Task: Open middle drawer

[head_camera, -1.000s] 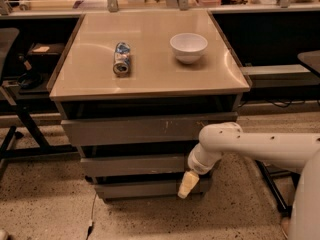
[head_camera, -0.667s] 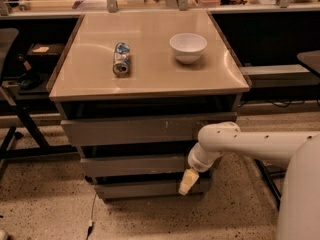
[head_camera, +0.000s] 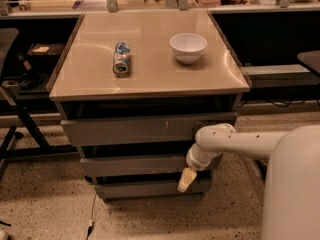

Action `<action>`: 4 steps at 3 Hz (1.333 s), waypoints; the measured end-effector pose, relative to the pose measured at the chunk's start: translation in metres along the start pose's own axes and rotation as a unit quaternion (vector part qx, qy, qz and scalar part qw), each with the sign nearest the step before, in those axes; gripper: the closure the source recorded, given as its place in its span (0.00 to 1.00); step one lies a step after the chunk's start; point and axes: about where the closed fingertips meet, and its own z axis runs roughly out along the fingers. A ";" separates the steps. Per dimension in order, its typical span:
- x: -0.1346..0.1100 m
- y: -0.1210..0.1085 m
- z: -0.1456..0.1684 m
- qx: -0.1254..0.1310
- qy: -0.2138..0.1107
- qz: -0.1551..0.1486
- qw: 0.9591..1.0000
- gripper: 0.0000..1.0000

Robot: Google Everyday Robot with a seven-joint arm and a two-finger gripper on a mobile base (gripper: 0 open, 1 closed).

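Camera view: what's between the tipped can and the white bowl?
Only bare beige cabinet top, seen in the camera view, separates the blue-and-white metal can from the round white bowl. The gripper is lower, by the plain grey middle drawer's bottom right edge.

A smooth beige tabletop (head_camera: 150, 81) caps a grey drawer cabinet (head_camera: 125, 130) that stands on a speckled floor (head_camera: 45, 204). Two things lie on the top. A drink can (head_camera: 121, 59) lies on its side at about 9 o'clock from the centre, one end facing the front edge. A white bowl (head_camera: 188, 47) stands upright at about 2 o'clock, well apart from the can. The gripper (head_camera: 185, 180) hangs below the top's front edge, at 5 o'clock, before the cabinet's lower front.
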 end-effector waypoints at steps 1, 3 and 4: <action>0.002 0.003 0.025 -0.012 0.004 0.000 1.000 0.00; 0.001 0.010 0.030 -0.027 0.007 -0.005 1.000 0.00; 0.005 0.025 0.030 -0.050 0.009 -0.006 0.999 0.00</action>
